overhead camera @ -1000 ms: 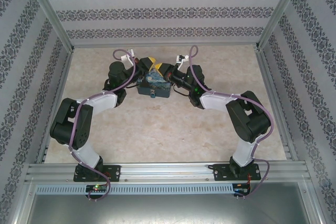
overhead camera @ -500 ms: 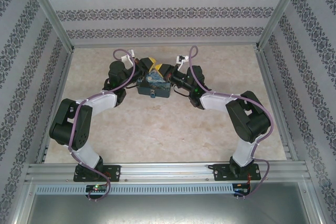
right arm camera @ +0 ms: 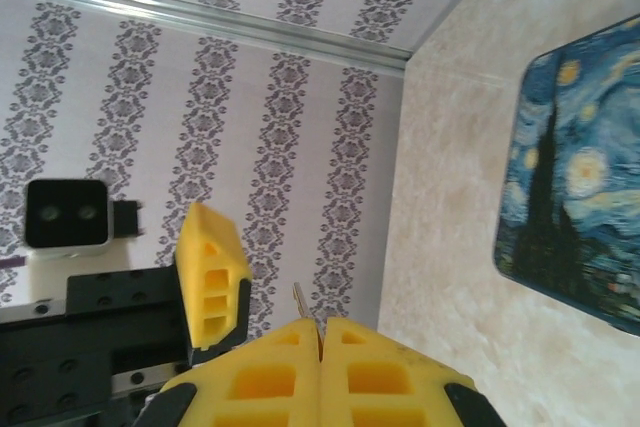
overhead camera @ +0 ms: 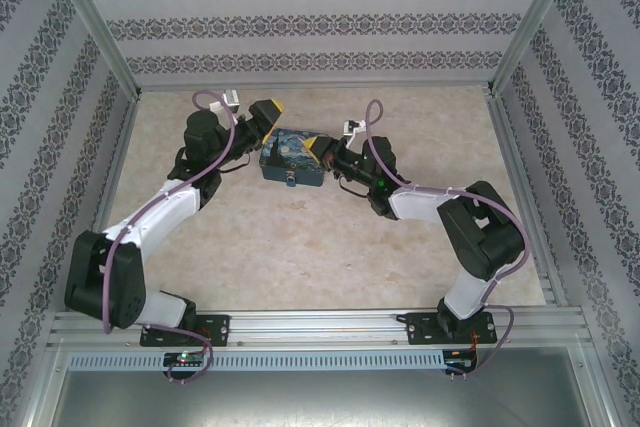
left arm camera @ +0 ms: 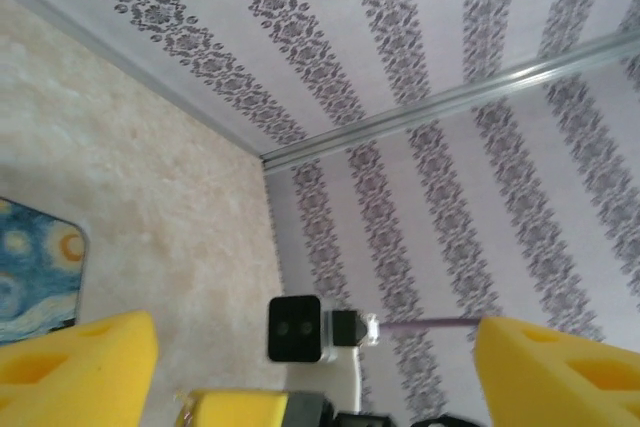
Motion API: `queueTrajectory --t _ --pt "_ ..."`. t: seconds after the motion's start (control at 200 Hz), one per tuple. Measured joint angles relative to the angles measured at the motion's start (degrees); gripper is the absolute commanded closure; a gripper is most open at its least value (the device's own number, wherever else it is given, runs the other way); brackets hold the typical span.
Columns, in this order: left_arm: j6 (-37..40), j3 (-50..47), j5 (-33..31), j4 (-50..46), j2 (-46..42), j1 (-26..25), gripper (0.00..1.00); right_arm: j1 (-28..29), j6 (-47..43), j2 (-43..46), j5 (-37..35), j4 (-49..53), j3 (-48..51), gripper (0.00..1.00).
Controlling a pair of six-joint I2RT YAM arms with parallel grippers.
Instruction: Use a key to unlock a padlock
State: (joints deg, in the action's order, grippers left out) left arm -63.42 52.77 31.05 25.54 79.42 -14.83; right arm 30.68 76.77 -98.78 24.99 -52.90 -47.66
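**Everything placed from the box**

Take the box (overhead camera: pixel 292 152) as your marker. It lies on the table (overhead camera: pixel 300 277), toward the back wall (overhead camera: pixel 320 37), which stands behind it. At the middle of the box's near side you find the padlock (overhead camera: pixel 288 180). The left gripper (overhead camera: pixel 266 115) sits just beside the box's far-left corner, apart from it. The right gripper (overhead camera: pixel 322 148) is above the box's right part; from above you cannot tell whether it touches. Between its fingers sits the key (right arm camera: pixel 298 299) — in the right wrist view the box lies off to one side of it, apart. Both arm bases stand well in front of the box, one to each side.
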Motion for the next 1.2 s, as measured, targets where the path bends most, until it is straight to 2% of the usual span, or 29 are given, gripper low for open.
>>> queueTrajectory --t 0.18,0.455,0.67,0.949,1.199 --pt "9.49 -3.15 0.46 -11.02 -3.43 0.00 0.04 -2.43 -1.07 1.22 -0.48 2.40 2.27 1.00" --pt "23.26 -8.22 -0.31 -22.60 -3.08 -1.44 0.04 -4.70 -2.16 -3.15 0.24 4.87 -1.27 1.00" --pt "29.73 -8.22 -2.54 -22.32 1.64 -6.14 0.13 -4.70 -2.12 -9.64 1.46 5.55 -6.16 1.00" --pt "33.22 -8.22 -5.77 -18.03 9.64 -6.88 0.27 -5.01 -2.10 -11.78 1.64 7.13 -10.01 1.00" --pt "34.97 -8.15 -7.85 -14.29 15.45 -9.03 0.30 -5.46 -1.90 -13.49 2.12 7.63 -12.81 1.00"
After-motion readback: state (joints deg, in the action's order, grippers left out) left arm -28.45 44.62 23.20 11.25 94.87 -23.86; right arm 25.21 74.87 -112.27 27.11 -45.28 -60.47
